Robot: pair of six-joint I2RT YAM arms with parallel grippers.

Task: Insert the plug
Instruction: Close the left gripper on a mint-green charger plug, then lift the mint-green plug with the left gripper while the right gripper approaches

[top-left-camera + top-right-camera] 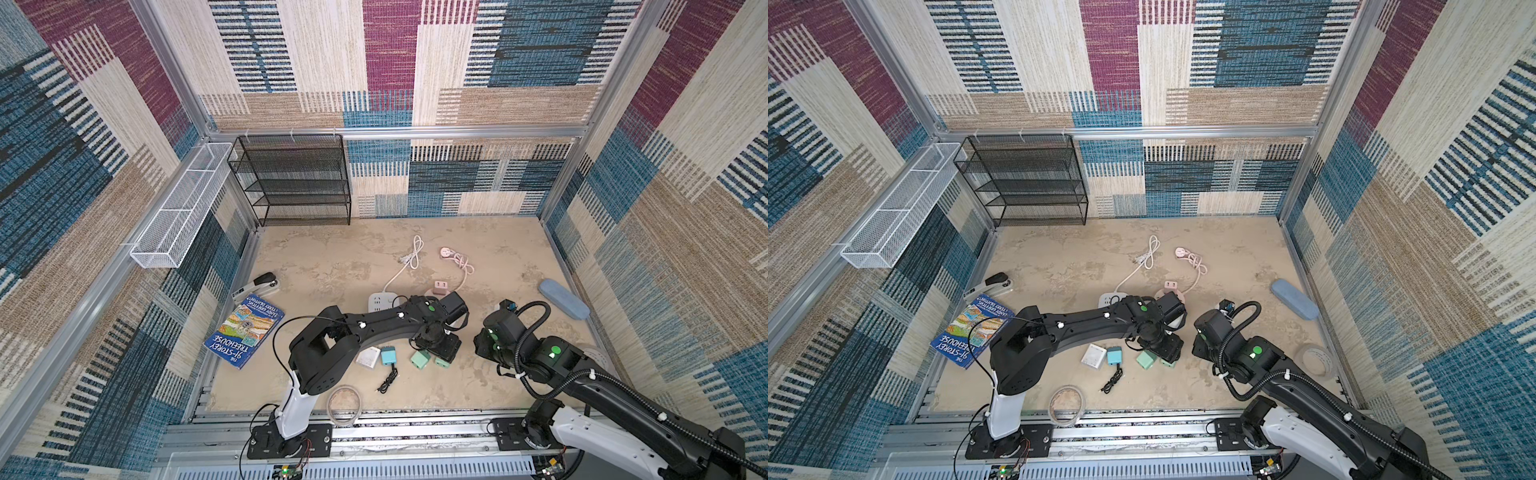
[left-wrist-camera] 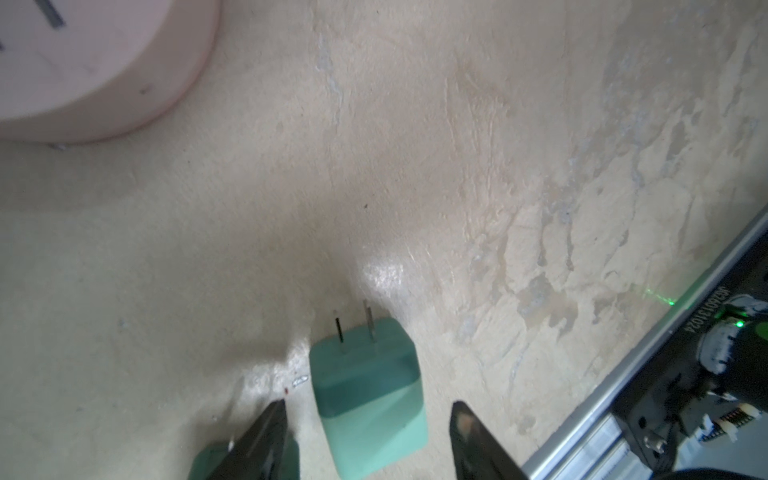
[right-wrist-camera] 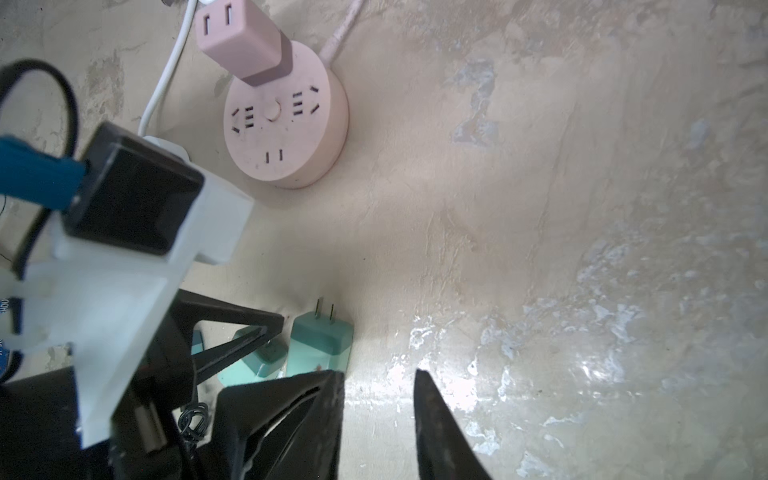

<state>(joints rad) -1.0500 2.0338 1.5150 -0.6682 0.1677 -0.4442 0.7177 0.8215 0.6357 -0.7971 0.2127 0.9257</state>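
Green plug point(image 2: 365, 395) point(image 3: 320, 345) upright on the table point(image 2: 457, 145), two prongs pointing up. Near the pink round socket point(image 3: 286, 124) but well clear of it, on the socket's side toward the arm bases. Not yet in any slot.

Left claw point(image 2: 368, 407) released and low over the table. One finger on either side of the green plug, a strip of bare table showing between each finger and the plug. No contact visible.

Right claw point(image 3: 378, 374) released too, fingers a narrow gap apart with only table between them. Grasping nothing. Near the green plug, farther from the pink round socket than the plug.

Second green plug point(image 3: 257, 361) just beside the first, partly hidden behind a left finger. Pink adapter point(image 3: 241, 41) seated in the socket near its rim, with the pink cord point(image 3: 345, 29) leaving the socket close by. White power strip point(image 1: 381, 300) just beside the socket, mostly under the left arm.

In both top views, blue charger point(image 1: 389, 356) point(image 1: 1113, 356) and white cube point(image 1: 369, 357) point(image 1: 1094, 356) side by side, about as far from the socket as the green plugs. Black cable point(image 1: 388, 380) coiled farther out still.
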